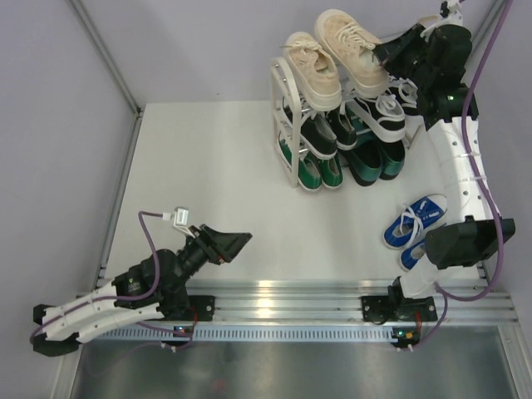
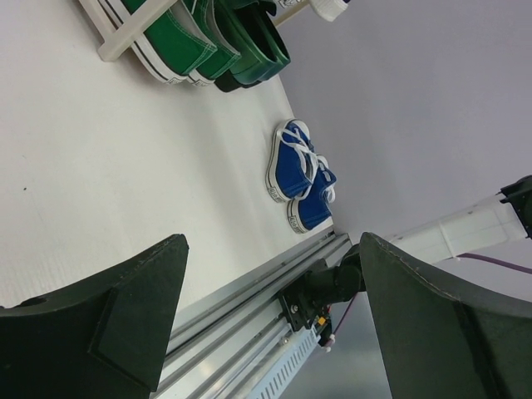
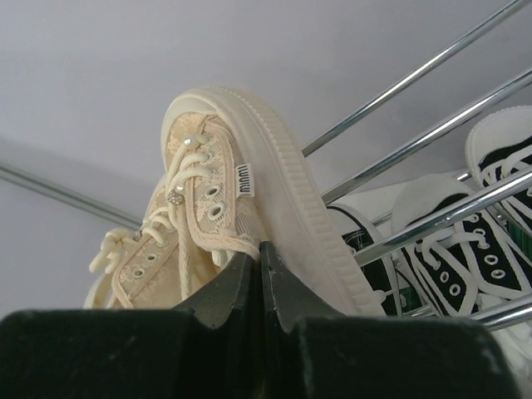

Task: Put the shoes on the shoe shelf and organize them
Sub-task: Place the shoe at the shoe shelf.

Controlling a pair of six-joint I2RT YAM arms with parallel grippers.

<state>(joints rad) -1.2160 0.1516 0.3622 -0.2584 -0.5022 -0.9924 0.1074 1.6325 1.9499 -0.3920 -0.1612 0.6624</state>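
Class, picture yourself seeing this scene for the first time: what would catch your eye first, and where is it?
The cream sneaker pinched by the right end effector atop the shoe shelf, at the back right. Next, the blue sneakers lying alone on the table, front right. The left end effector hangs open and empty, front left.
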